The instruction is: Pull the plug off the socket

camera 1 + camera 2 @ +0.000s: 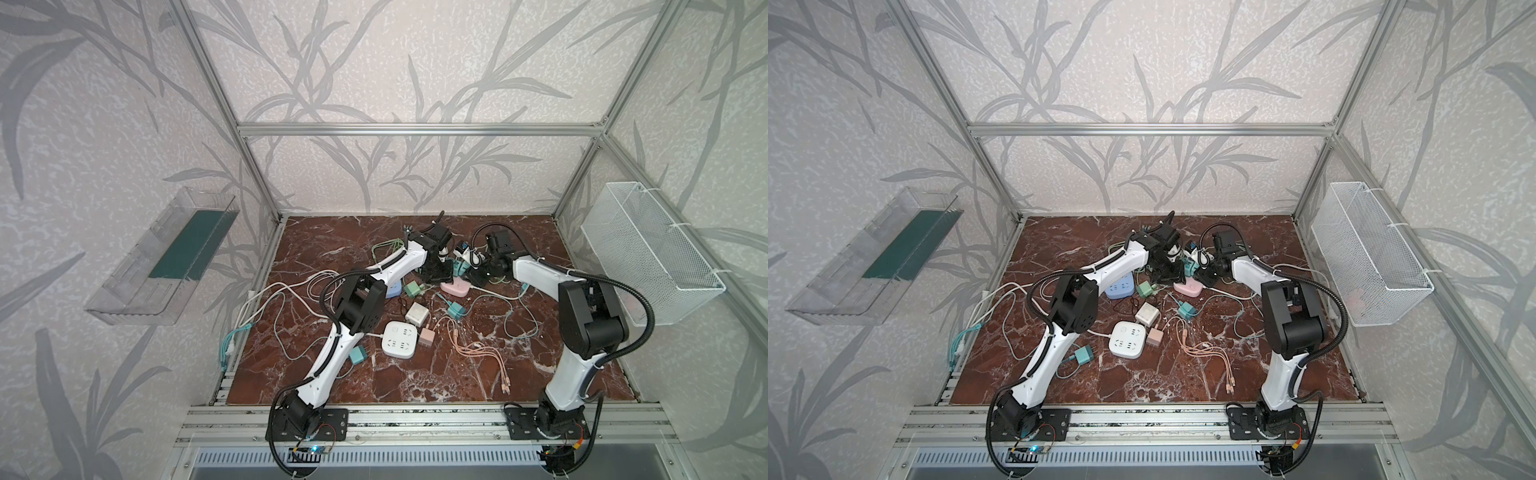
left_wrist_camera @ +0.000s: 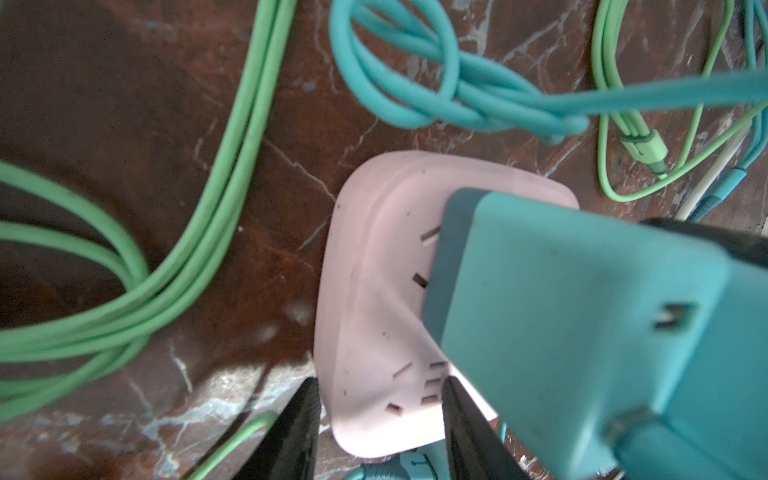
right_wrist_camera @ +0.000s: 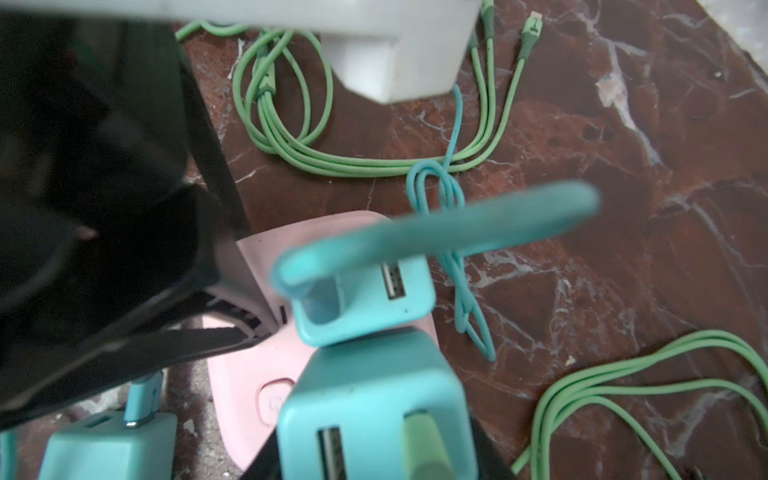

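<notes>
**Teal plug gripped, pink socket steadied at the far middle of the surface**

The pink socket [image 2: 374, 270] lies flat at the far middle of the surface [image 1: 415, 374], between the two arms. The right hand [image 3: 376, 449] is closed on the teal plug [image 3: 374, 399], the one that carries a green cable [image 3: 424, 449]. The left hand [image 2: 380, 386] stands partly open with a corner of the socket between its fingers [image 2: 299, 424]. Whether it squeezes this corner or only presses on it, I cannot tell.

I judge the plug to be small, light and hard, with a smooth shell that may slip. The resistance should come only from the pins. The socket is also light and would probably rise together with the plug, so it needs holding down. The good place to hold is the flat sides of the body, close to the socket's face, never the soft cable.

The pins are hidden, so it is not clear how deep the plug sits. In the right wrist view the right hand's fingers are nearly cut off. A second teal plug [image 3: 361, 303] stands just beside the first on the same socket, and a blurred teal cable [image 3: 457, 220] crosses in front. In both top views the group is too small to read.
</notes>
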Available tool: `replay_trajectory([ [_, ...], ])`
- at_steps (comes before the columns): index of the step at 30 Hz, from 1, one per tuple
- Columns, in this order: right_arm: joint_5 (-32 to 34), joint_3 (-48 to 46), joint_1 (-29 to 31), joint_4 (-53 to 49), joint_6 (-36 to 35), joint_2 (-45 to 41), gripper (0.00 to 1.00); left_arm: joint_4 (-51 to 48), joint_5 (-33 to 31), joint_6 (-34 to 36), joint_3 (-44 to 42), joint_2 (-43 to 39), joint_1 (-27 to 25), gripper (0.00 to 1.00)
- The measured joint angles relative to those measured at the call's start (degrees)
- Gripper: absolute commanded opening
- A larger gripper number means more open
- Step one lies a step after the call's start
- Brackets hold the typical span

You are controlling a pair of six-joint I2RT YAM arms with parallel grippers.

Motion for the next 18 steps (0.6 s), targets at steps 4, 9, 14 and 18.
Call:
replay_trajectory([
  [4, -1.6, 0.0, -0.9, -0.8, 1.7, -1.2, 0.16, 0.0, 0.0, 0.0, 0.0, 0.0, 0.0, 0.47],
  [9, -2.3, 0.1, -1.9, -2.9, 3.2, -2.5, 0.17, 0.0, 0.0, 0.0, 0.0, 0.0, 0.0, 0.48],
  [14, 0.0, 1.9, -2.3, -8.4, 5.1, -2.5, 0.16, 0.0, 0.0, 0.0, 0.0, 0.0, 0.0, 0.48],
  [18, 3.5, 4.9, -2.4, -12.0, 6.9, -2.1, 0.16, 0.4, -0.1, 0.0, 0.0, -0.1, 0.0, 0.48],
])
